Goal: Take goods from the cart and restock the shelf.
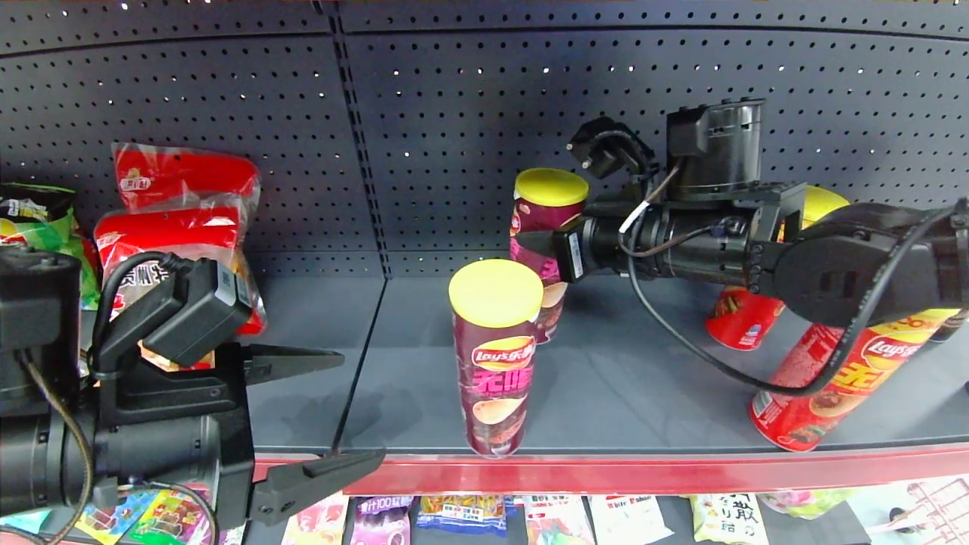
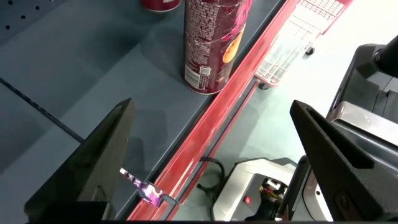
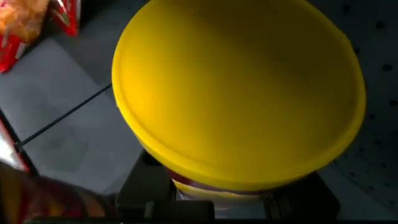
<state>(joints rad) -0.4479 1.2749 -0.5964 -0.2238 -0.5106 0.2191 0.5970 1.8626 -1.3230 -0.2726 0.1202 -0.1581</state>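
At the front edge of the shelf (image 1: 643, 393), the left tool (image 1: 362, 406) hangs spread and empty beside one upright purple can (image 1: 493, 363). Farther back, the right tool (image 1: 534, 242) meets a second purple can (image 1: 549, 204); I cannot tell its grip. Restocking looks partly done.

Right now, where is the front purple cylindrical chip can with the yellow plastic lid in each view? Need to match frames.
Head view: the front purple chip can stands centre, at the shelf's red front lip.
Left wrist view: its lower part stands beside that lip, beyond the open left gripper.
Right wrist view: not identifiable; the yellow lid belongs to the rear can.
Shared landmark: the seam between the grey shelf boards.
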